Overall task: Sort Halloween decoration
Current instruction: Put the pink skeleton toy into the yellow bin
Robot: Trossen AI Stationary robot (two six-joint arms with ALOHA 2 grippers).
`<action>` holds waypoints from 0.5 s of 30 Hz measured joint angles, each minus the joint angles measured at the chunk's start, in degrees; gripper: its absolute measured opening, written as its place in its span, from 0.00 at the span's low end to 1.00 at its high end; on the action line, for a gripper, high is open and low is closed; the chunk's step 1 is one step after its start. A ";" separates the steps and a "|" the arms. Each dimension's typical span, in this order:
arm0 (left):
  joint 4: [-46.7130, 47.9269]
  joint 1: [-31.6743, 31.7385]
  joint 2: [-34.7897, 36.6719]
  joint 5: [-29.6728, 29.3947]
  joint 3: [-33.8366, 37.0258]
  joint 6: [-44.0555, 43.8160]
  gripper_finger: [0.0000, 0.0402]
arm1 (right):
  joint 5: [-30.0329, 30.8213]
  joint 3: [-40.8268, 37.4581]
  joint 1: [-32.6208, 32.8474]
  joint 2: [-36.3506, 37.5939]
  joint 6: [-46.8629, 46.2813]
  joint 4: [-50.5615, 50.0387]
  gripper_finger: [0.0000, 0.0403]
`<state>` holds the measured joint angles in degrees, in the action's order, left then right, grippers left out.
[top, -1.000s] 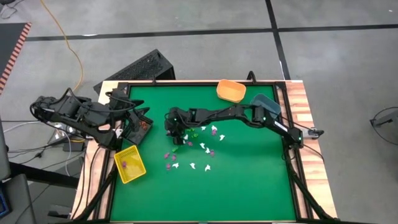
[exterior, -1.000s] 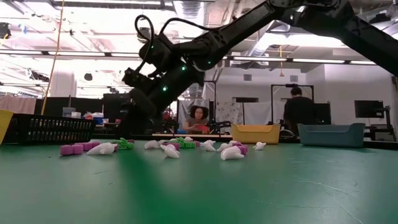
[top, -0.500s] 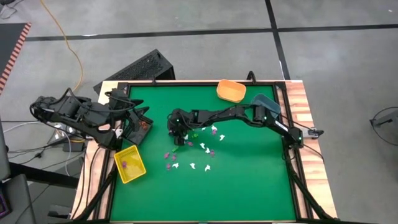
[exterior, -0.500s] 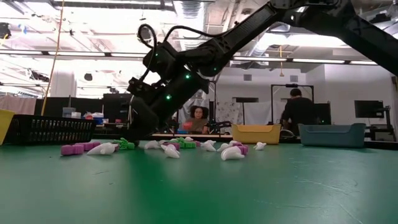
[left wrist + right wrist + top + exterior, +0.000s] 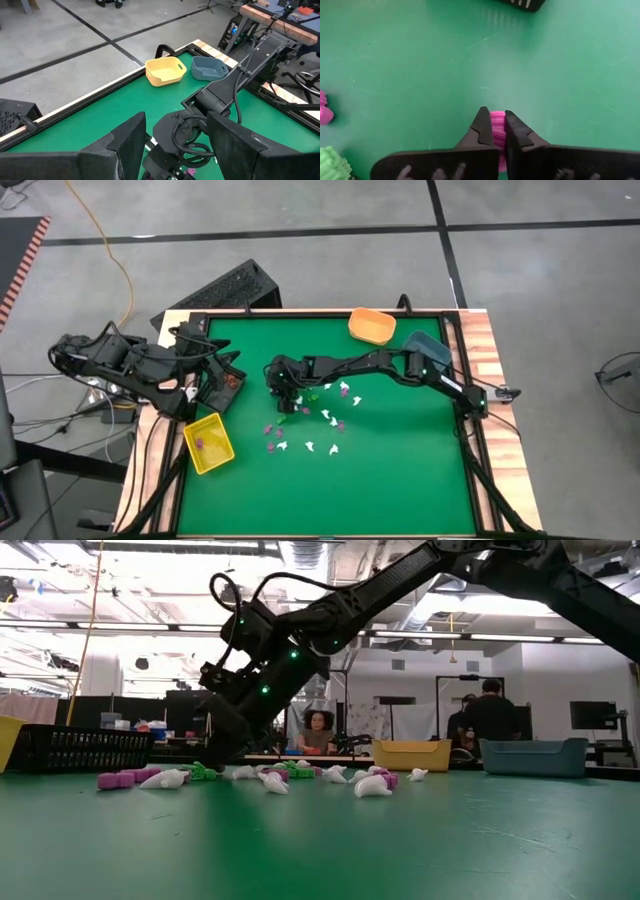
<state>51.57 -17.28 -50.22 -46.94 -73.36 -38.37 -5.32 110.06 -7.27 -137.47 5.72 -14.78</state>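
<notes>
The right fingers [image 5: 497,131] have just closed, pinching a pink trinket [image 5: 497,120] off the counter [image 5: 400,460]; left fingers [image 5: 175,145] spread, waiting.

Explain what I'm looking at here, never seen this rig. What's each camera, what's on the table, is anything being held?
Two dark robot arms work at a green-topped table. One camera looks straight down, one sits at table height, and one rides on each wrist.

Scattered mid-table are tiny plastic Halloween trinkets in white, purple and green. Around them stand a yellow bin with one purple trinket inside, a black mesh bin, an orange bin and a blue-grey bin.

The right gripper reaches across to the pile's edge; its wrist camera shows the fingers shut on a small pink-purple ribbed trinket. The left gripper waits open near the black bin, holding nothing.

People show in the room behind.
</notes>
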 joint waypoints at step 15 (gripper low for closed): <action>-0.05 0.00 0.00 -1.53 0.00 -0.44 0.50 | -0.57 7.39 7.77 0.06 -0.79 13.41 0.02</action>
<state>51.52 -17.28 -50.22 -48.47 -73.36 -38.81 -5.89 117.45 0.50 -137.40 4.93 -1.38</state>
